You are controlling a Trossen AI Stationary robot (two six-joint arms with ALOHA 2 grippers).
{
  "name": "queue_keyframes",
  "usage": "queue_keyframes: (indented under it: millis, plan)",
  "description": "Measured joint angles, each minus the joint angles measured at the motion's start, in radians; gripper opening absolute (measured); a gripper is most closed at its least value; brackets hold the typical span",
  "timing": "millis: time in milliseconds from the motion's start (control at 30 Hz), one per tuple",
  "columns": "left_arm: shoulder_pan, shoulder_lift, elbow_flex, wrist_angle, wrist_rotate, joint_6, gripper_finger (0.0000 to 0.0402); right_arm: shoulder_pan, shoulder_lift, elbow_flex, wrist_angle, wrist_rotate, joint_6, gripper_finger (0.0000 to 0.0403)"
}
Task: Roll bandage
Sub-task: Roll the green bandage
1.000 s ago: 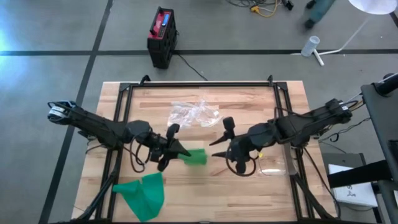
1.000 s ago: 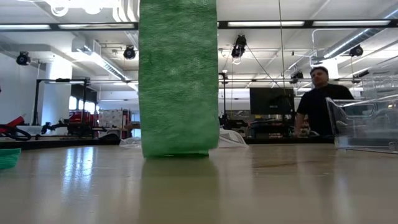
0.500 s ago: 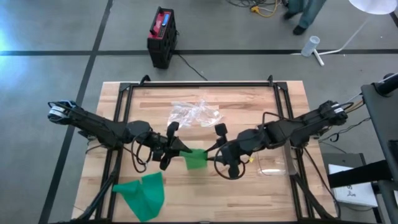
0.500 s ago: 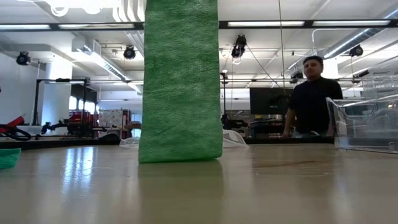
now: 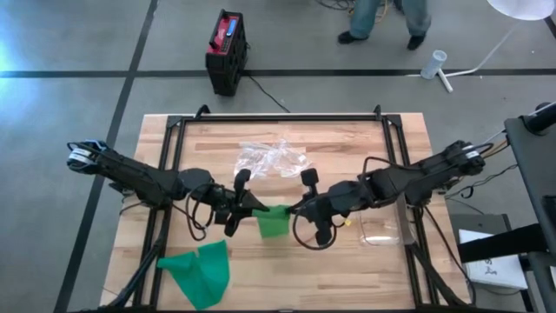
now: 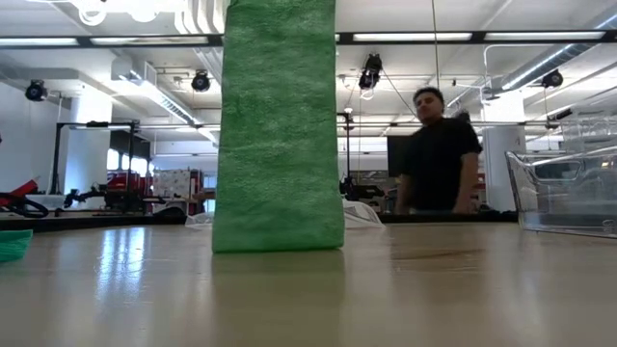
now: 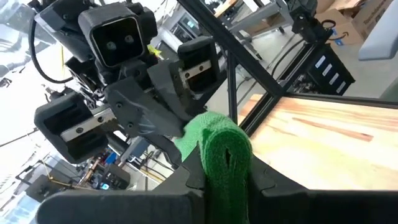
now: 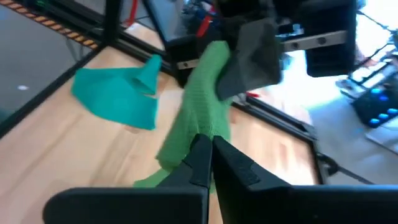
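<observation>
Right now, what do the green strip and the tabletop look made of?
Green strip: looks like soft woven or crepe fabric, matte; a fuzzy, fibrous weave shows in the low view, and it drapes and folds. Tabletop: wood planks, butcher-block style with visible grain and seams; the slight sheen in the low view suggests a sealed finish.
</observation>
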Motion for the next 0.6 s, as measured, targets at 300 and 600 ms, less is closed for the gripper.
queue_keyframes:
  millis: [300,600]
  plan:
    - [-0.011,0.001,0.002,0.005,0.027,0.002,0.0028,-0.003,-0.02,0.001,-0.036,0.137,0.028,0.0003]
    - [-0.011,0.001,0.002,0.02,0.021,-0.023,0.0027,0.032,-0.025,0.018,-0.04,0.113,-0.032,0.004]
